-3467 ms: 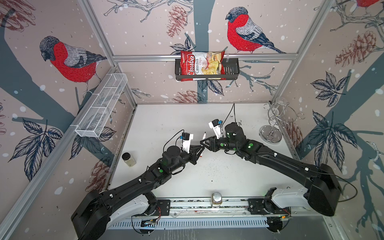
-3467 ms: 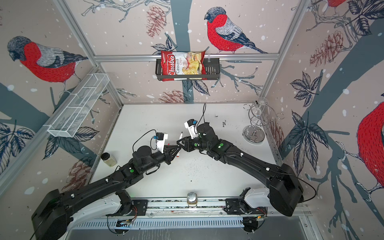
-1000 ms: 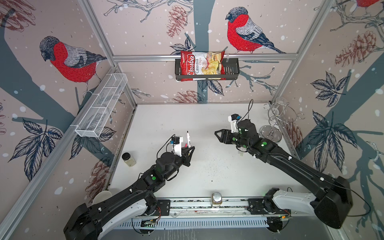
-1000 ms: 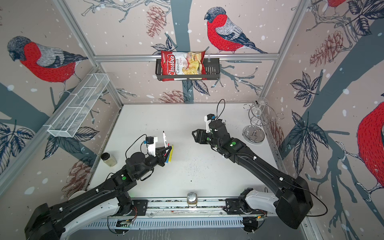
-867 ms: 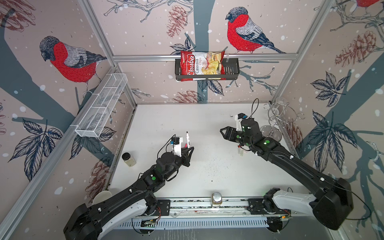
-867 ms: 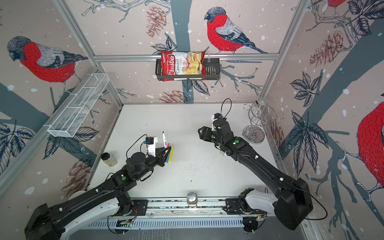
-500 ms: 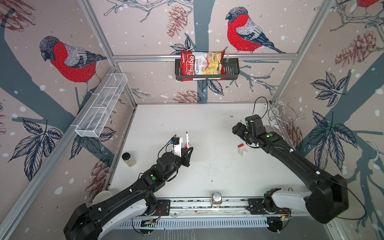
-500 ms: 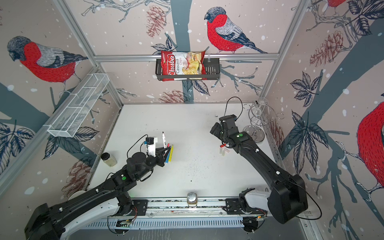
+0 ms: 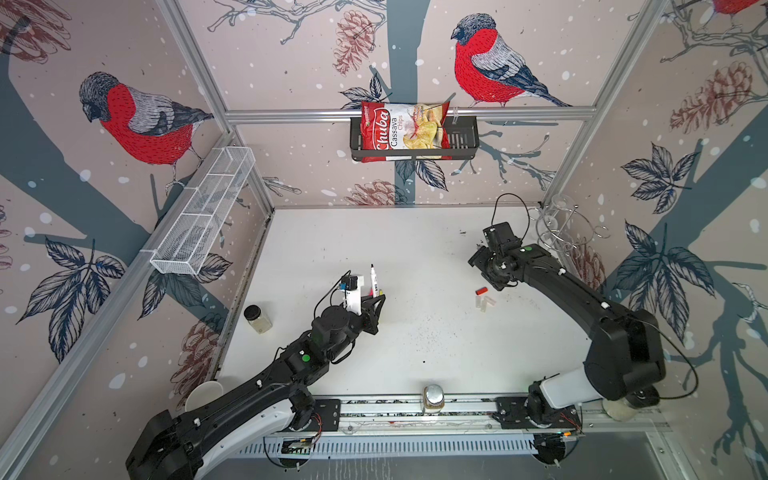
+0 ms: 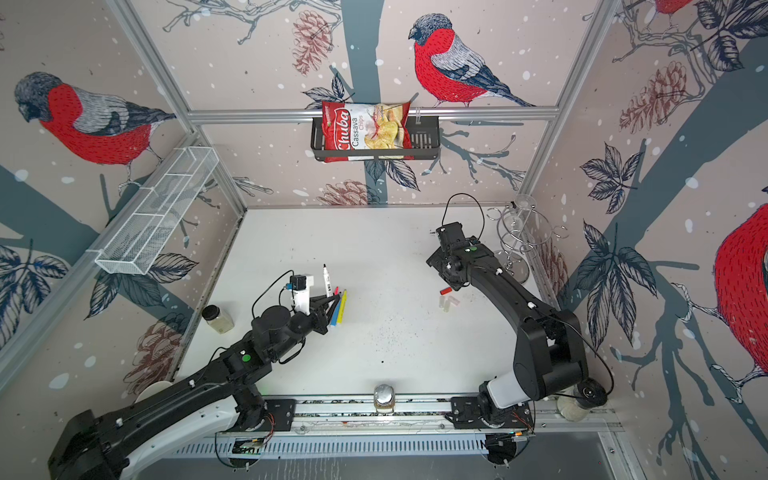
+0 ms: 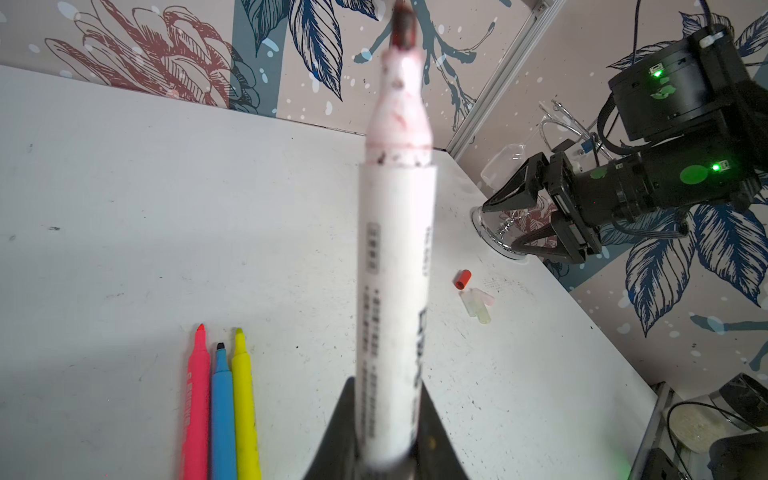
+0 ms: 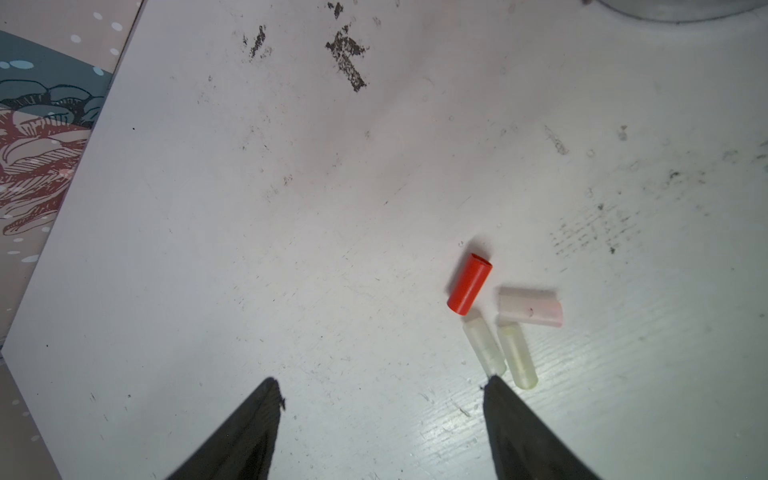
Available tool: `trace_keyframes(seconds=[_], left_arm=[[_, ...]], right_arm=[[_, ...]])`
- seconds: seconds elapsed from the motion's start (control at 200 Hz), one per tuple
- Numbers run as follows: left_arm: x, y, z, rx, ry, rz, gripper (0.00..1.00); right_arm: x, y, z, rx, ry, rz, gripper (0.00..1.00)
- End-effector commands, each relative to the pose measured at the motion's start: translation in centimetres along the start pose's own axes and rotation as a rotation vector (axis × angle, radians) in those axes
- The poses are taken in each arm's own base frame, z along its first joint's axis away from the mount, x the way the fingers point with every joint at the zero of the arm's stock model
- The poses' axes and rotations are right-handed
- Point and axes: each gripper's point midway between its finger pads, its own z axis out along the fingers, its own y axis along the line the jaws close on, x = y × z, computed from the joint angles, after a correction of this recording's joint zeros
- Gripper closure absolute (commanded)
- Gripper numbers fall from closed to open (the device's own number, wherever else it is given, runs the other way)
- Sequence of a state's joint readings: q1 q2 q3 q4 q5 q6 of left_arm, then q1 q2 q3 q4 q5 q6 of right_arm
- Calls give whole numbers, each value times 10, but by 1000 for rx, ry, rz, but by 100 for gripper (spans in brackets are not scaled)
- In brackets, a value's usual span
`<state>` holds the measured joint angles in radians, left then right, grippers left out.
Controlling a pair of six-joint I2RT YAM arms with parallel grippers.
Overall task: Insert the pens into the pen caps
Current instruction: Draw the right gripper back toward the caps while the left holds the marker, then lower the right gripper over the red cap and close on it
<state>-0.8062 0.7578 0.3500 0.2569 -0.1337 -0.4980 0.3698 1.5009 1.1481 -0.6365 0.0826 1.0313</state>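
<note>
My left gripper [image 11: 386,384] is shut on the white pen [image 11: 395,249], which stands up out of the jaws with its red tip bare. In both top views the white pen [image 9: 375,281] stands left of centre. The pink pen [image 11: 197,395], blue pen [image 11: 223,407] and yellow pen [image 11: 245,399] lie side by side on the table beside it. The red pen cap [image 12: 469,289] and three translucent pen caps [image 12: 484,351] lie clustered on the right. My right gripper [image 12: 380,386] hangs open above the table next to them, one fingertip [image 12: 498,386] by a translucent cap's end.
A wire glass holder [image 9: 557,232] stands at the back right, close behind my right arm. A small jar [image 9: 257,319] sits at the table's left edge and another jar [image 9: 433,398] on the front rail. A chips bag [image 9: 405,132] hangs in a basket on the back wall.
My right gripper left the middle, where it met the left gripper, swung right and now points down over the caps. The left gripper still holds the white pen almost unmoved.
</note>
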Motion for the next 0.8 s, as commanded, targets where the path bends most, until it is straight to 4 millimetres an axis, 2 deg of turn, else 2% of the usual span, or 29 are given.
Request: trace_keyframes(seconds=[0.0, 0.385, 0.66, 0.735, 0.795], left_arm=[[-3, 1, 0, -5, -13, -1, 100], [-3, 2, -2, -10, -19, -4, 100], [-3, 4, -4, -13, -24, -6, 100], [-4, 4, -4, -15, -25, -6, 100], [-4, 4, -4, -17, -26, -5, 100]], right_arm=[[-2, -8, 4, 31, 7, 51, 24], [-5, -29, 27, 76, 35, 82, 37], [6, -41, 47, 113, 71, 83, 44], [8, -40, 52, 108, 82, 75, 52], [10, -41, 56, 114, 95, 72, 54]])
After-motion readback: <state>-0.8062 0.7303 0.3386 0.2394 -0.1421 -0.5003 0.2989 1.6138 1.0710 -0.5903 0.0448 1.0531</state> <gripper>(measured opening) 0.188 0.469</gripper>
